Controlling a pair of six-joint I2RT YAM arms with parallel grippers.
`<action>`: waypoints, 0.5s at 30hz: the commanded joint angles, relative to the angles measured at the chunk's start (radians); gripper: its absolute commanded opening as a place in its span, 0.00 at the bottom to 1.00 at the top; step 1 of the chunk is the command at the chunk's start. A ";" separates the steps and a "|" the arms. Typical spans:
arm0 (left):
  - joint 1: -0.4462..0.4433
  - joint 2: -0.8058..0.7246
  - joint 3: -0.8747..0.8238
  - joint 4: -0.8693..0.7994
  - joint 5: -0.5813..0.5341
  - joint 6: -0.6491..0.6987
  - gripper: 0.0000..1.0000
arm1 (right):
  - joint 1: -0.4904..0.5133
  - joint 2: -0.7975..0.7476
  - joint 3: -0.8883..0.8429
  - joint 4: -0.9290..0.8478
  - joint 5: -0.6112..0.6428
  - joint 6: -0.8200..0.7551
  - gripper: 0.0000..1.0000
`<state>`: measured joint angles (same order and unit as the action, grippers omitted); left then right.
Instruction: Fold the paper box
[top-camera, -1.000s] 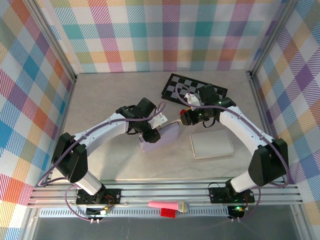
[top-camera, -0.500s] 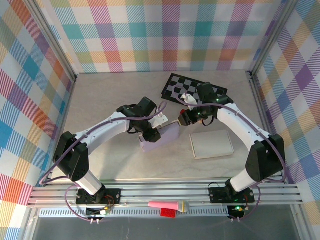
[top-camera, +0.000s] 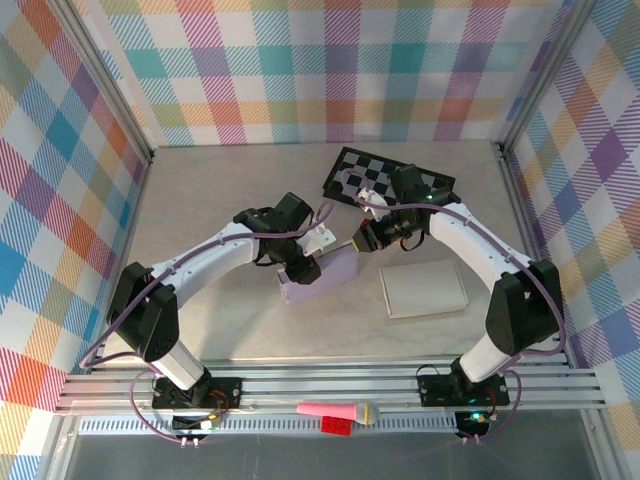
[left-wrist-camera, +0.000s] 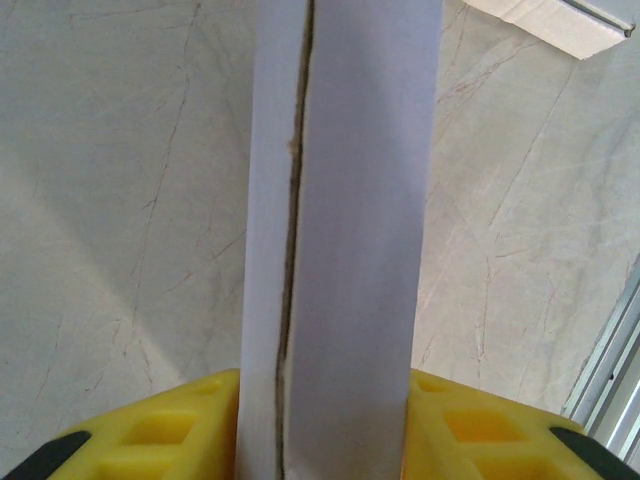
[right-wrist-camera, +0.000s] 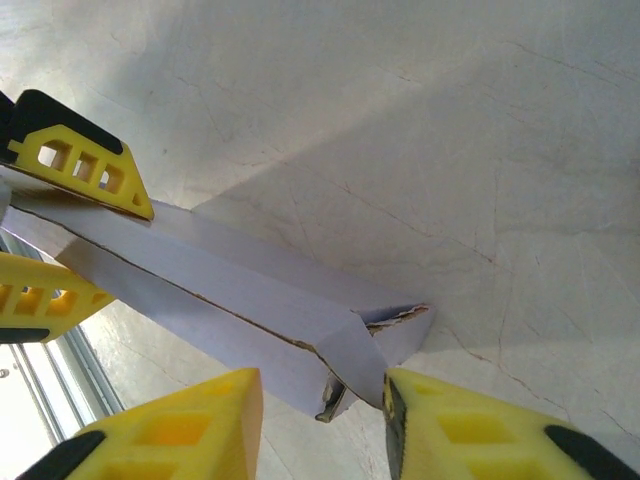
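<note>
In the middle of the counter, the paper box sits between the two hands. It is long, thin and pale purple. From above, its long side runs on a slant, from near left to far right. The far end points at the right hand.

The left hand is clamped on the box. Its yellow fingers press on both sides of the near end, and the box sticks straight out from them. In the left wrist view the box fills the gap between the fingers. A dark crack runs down its whole length where two layers meet, and the edge in the crack is brown.

The right hand is at the other end. Its yellow fingers stand apart, with the tip of the box between them. One finger is right up against the tip, and a little gap shows on the other side. This tip has a small flap folded across it, with a rough brown edge.

A white shallow box lies on the counter to the right of the paper box, near it but not touching. A black and white checkered board lies farther back.
</note>
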<state>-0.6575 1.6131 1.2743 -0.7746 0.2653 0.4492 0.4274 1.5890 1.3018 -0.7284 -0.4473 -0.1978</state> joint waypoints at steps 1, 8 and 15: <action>0.009 0.016 0.029 -0.028 0.025 0.023 0.38 | 0.004 0.008 0.025 -0.023 -0.032 -0.017 0.32; 0.010 0.022 0.031 -0.029 0.028 0.025 0.38 | 0.005 0.009 0.032 -0.029 0.022 -0.011 0.28; 0.012 0.024 0.034 -0.030 0.029 0.027 0.38 | 0.012 0.004 0.036 -0.031 0.074 -0.012 0.24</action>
<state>-0.6575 1.6215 1.2831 -0.7845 0.2722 0.4610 0.4313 1.5894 1.3052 -0.7395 -0.3885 -0.1970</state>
